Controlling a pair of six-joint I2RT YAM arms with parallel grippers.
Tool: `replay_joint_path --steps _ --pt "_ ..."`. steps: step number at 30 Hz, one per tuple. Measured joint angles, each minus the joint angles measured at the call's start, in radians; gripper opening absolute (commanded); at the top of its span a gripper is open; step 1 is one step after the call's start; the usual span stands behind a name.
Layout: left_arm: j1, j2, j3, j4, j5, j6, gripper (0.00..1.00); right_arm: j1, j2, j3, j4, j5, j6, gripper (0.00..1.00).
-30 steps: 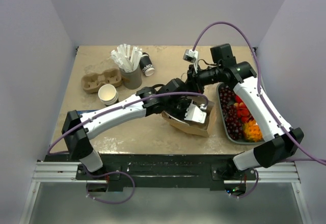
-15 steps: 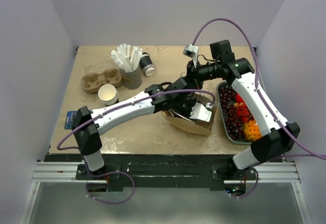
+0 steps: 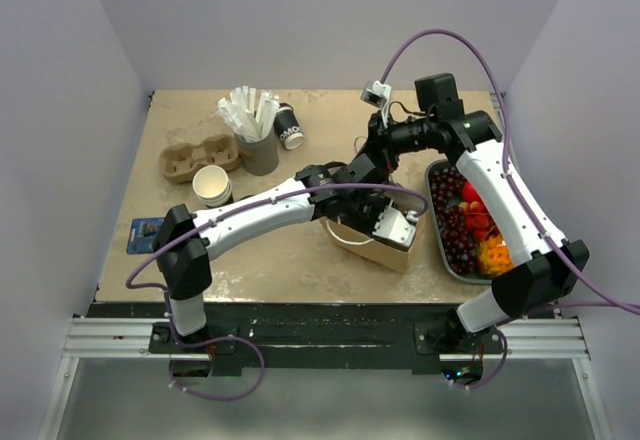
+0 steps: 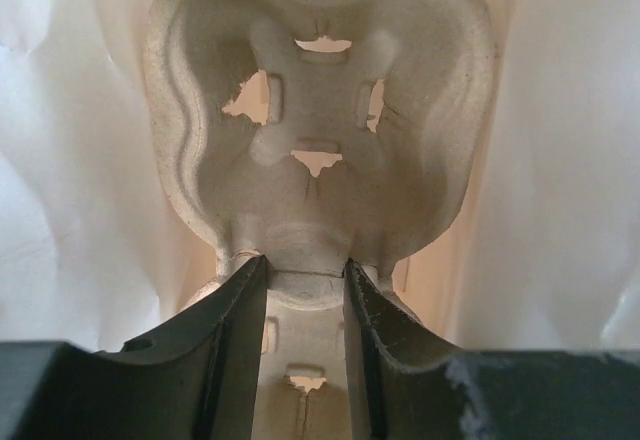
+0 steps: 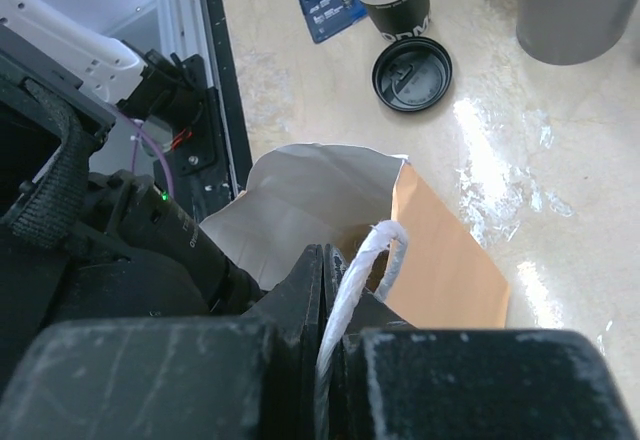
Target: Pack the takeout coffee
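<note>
The left arm [image 3: 250,210] and the right arm [image 3: 515,210] have white shells, black joints and purple cables; their bases at six o'clock are black. The left gripper [image 4: 303,263] has tapered black fingers.

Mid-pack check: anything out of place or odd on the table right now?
One round black plastic lid lies loose on the tabletop beside the stack of lidless dark paper cups, on no cup. Nothing looks spilled.
</note>
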Motion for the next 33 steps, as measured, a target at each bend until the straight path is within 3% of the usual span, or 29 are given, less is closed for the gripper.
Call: replay_joint_path --steps 17,18,19,21,22,25,32,33 --pt "0.001 0.103 0.069 0.002 -0.002 0.077 0.00 -0.046 0.014 0.003 0.008 0.029 -0.065 0.00" --pt "0.002 0.109 0.073 -0.002 0.001 0.079 0.04 -0.048 0.018 0.003 0.008 0.029 -0.068 0.00" --pt "0.003 0.115 0.078 -0.008 0.003 0.079 0.17 -0.050 0.023 0.003 0.008 0.031 -0.071 0.00" --pt "0.002 0.131 0.092 -0.026 0.005 0.079 0.27 -0.052 0.034 0.003 0.016 0.035 -0.076 0.00" --pt "0.001 0.137 0.096 -0.032 0.004 0.079 0.39 -0.053 0.039 0.003 0.023 0.035 -0.076 0.00" --pt "-0.010 0.152 0.097 -0.041 0.005 0.076 0.54 -0.052 0.049 0.002 0.037 0.030 -0.074 0.00" --pt "-0.002 0.121 0.064 -0.015 0.019 0.064 0.67 -0.034 0.050 0.013 0.057 0.023 -0.071 0.00" --pt "0.002 0.113 0.064 -0.013 0.024 0.058 0.84 -0.033 0.050 0.018 0.056 0.023 -0.071 0.00"
